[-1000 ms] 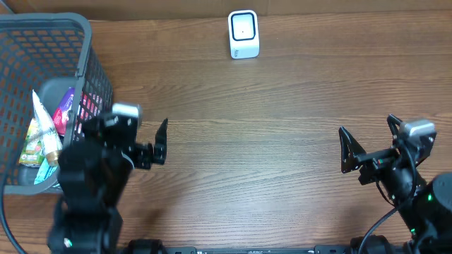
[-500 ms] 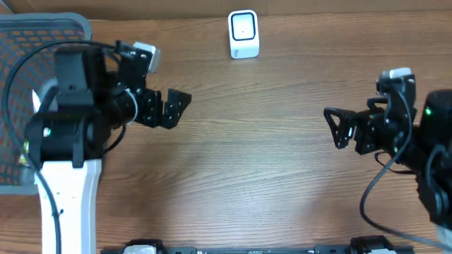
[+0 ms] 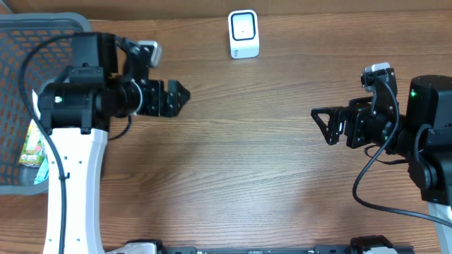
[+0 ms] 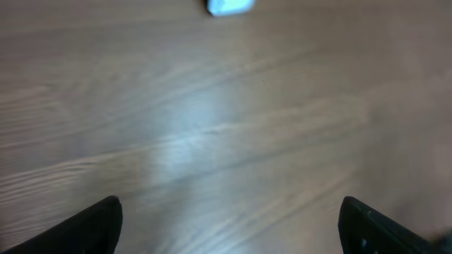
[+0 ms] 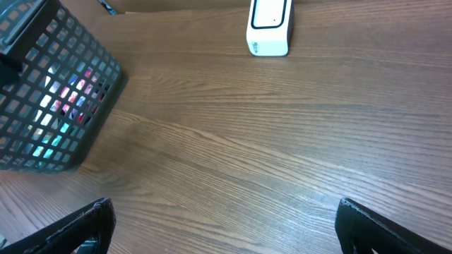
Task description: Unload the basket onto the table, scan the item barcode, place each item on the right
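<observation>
Judging from the bare surface and empty jaws: opening step, fetching an item, not yet carried out. Left arm poised just beside the basket at the left edge. Left jaws spread over bare wood, pinching nothing. Right arm held at the right side, right jaws likewise spread and empty, well apart from basket and scanner.

Items for scanning: coloured packets lying inside the basket, none lifted out. No barcode legible on any of them. Scanner standing at the back of the surface, near centre.

Next move, by judgement: bring the left jaws over the basket, lower them inside, close on one packet, then present it to the scanner with the barcode turned toward it.

From overhead only: both arms, and the packets from above. From the right wrist: basket mesh side-on, packets glimpsed through it. From the left wrist: blurred wood, scanner at the top edge, no basket.
</observation>
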`<act>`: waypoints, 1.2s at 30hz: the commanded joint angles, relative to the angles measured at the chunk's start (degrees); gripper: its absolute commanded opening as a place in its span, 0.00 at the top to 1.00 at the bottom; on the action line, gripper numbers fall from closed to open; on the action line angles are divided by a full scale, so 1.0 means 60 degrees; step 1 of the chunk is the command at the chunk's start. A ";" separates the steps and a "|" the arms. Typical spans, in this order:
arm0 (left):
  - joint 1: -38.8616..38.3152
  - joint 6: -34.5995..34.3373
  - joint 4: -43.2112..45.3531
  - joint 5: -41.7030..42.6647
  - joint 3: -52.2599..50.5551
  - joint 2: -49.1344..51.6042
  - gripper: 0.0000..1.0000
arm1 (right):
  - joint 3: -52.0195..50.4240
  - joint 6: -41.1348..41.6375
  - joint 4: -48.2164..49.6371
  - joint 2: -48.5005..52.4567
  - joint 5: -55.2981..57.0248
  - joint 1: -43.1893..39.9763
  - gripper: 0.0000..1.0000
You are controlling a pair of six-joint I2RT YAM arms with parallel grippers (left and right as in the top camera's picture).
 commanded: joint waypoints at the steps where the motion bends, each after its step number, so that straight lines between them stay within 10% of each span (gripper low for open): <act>1: 0.0707 -0.1789 -0.0703 -0.2463 0.2076 0.0076 0.09 | 0.0226 -0.0007 0.0015 -0.0015 -0.0080 -0.0018 0.00; 15: 0.6448 -0.3242 -0.1443 -0.3326 0.3657 0.0954 0.16 | 0.0208 -0.0011 -0.0160 0.0168 -0.0080 -0.0018 0.00; 19: 0.6513 -0.3526 -0.2069 -0.4422 0.3636 0.2098 0.33 | 0.0208 -0.0011 -0.0506 0.0528 -0.0080 -0.0018 0.00; 36: 0.6102 -0.3202 -0.1759 -0.5533 0.3468 0.4940 0.32 | 0.0208 -0.0051 -0.0678 0.1679 -0.0080 -0.0018 0.00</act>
